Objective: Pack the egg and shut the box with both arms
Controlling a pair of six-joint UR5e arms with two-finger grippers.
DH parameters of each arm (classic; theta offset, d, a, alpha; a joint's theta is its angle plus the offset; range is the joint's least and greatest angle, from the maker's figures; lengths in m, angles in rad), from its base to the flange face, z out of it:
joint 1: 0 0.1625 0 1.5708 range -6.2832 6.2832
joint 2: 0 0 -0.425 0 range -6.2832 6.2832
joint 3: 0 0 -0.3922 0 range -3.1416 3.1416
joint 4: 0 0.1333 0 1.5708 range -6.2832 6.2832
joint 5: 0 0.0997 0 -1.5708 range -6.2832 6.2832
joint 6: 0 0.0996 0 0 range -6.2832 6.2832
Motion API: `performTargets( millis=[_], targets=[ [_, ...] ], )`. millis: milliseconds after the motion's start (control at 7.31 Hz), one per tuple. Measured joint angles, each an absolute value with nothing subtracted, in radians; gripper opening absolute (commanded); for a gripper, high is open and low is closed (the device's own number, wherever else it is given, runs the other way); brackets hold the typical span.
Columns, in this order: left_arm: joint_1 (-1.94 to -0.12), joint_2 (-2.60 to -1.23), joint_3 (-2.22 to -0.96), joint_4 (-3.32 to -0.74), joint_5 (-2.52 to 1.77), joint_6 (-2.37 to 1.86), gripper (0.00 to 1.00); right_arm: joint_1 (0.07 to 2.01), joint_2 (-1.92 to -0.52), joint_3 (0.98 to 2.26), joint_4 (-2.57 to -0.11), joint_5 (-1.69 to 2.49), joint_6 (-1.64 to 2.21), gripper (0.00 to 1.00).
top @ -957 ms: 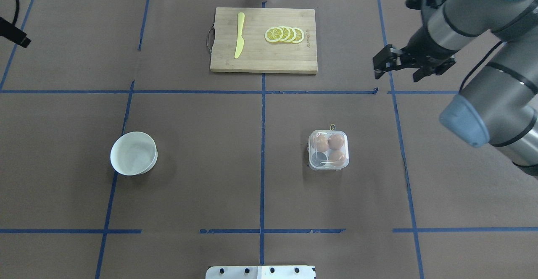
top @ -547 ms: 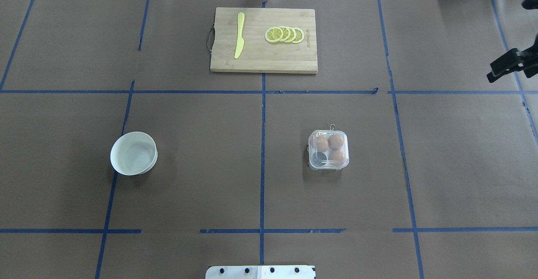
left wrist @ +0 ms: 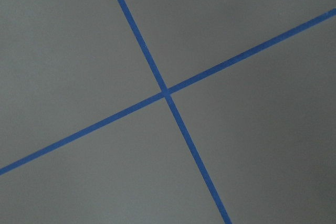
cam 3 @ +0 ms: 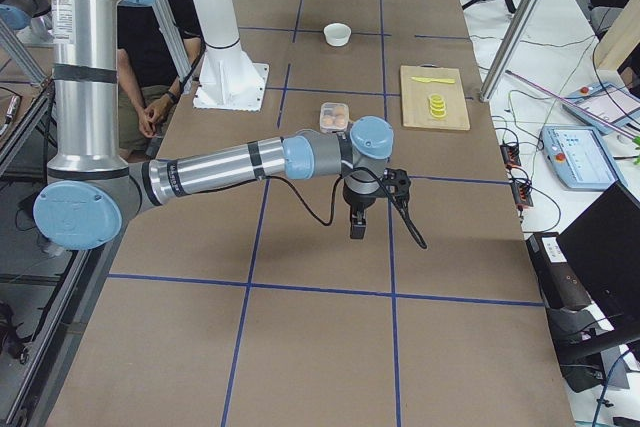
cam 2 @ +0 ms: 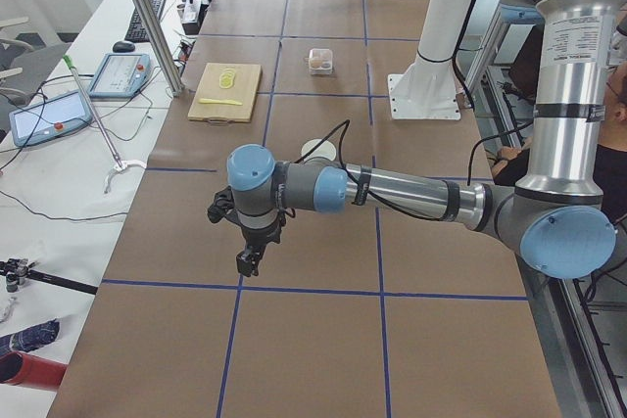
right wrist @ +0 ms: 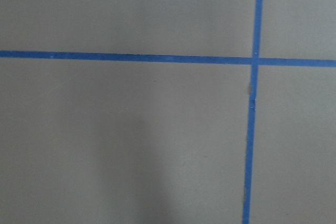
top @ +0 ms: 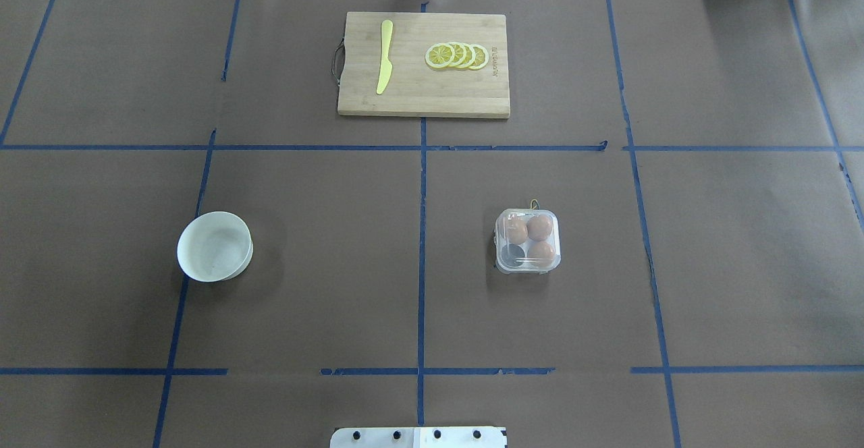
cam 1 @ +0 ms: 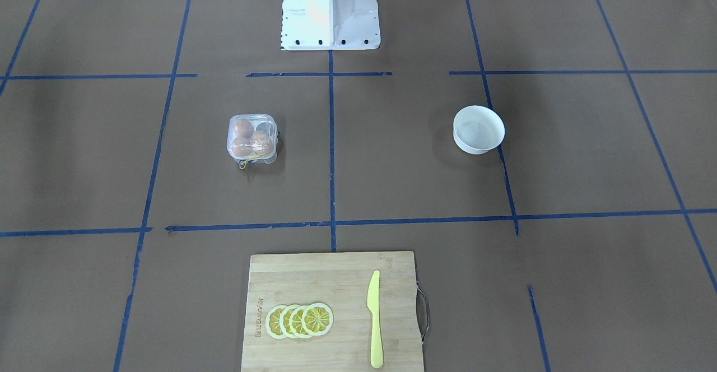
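Clear plastic four-cup egg case [top: 527,241] with a thin yellow string sits well inboard of both pincers. Its lid looks down, though glare leaves that unsure. Three small orange-brown eggs [top: 539,227] fill cups; the fourth cup shows dark. The right arm's black two-finger gripper [cam 3: 357,225] hangs fingers-down, the nearer one to the case. The left arm's black two-finger gripper [cam 2: 249,259] hangs farther off, with a round white bowl [top: 179,249] between it and the case. Case squarish, no long axis. Finger gap on either pincer: cannot tell.

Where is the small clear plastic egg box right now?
In the overhead view the small clear plastic egg box sits right of the central blue tape line, on the robot's right side, level with the round white bowl on the left.
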State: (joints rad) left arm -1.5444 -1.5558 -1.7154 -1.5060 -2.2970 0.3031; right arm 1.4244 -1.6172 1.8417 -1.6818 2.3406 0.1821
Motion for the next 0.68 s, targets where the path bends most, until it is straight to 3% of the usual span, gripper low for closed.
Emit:
performTargets(
  millis=[684],
  targets=[
    [-1.544, -1.544, -1.653, -1.604, -2.305, 0.155, 1.00, 1.573, -1.631, 1.720, -1.684, 2.360, 0.030, 1.00]
  ],
)
